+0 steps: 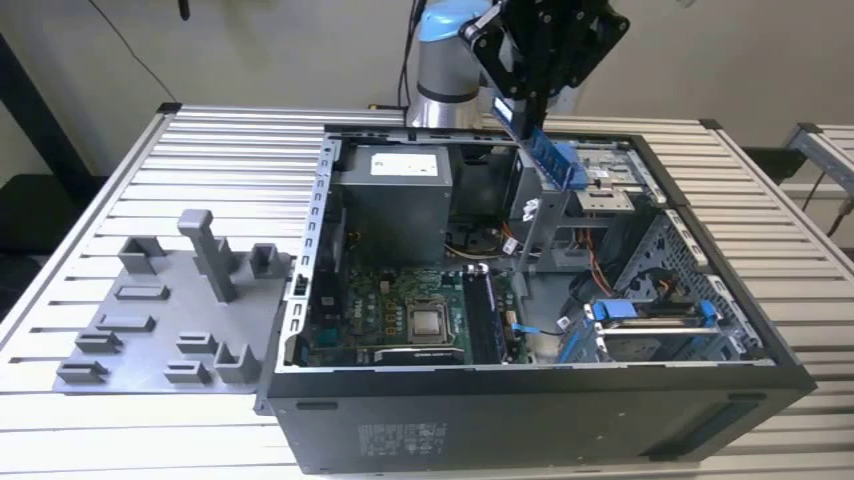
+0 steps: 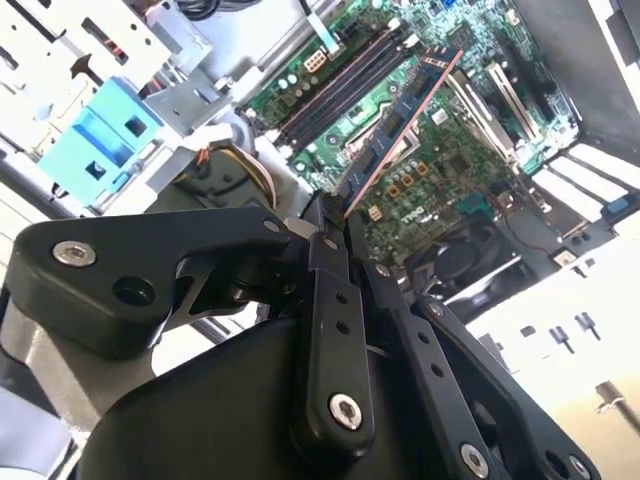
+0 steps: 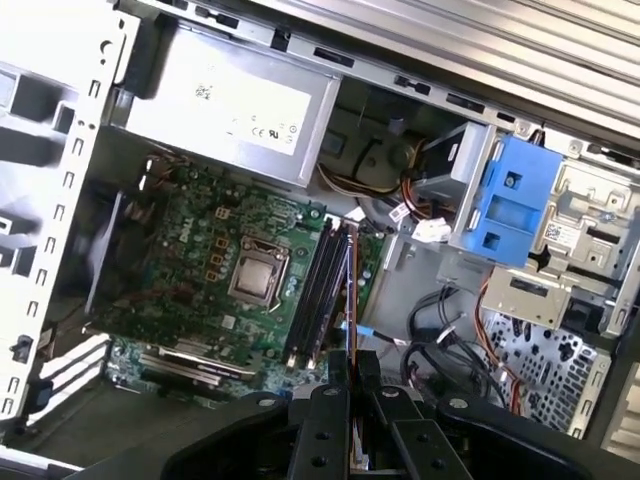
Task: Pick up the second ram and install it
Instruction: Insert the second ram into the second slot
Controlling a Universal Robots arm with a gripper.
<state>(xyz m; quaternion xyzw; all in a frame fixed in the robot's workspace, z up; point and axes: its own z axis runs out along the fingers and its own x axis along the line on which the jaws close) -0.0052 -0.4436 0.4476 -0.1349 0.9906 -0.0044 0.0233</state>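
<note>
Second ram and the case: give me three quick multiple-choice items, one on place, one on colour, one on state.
1. Where is the second ram?
A. seated in a motherboard slot
B. in the air above the open case
C. flat on the table

2. What colour is the plastic drive bracket?
A. red
B. yellow
C. blue

3. How is the claw?
A. shut on the second ram
B. open and empty
C. shut on a cable

Key:
1 B: the exterior view shows the stick tilted above the case.
2 C: it is plainly blue in the first wrist view.
3 A: in the second wrist view the stick sits clamped in it.
</note>
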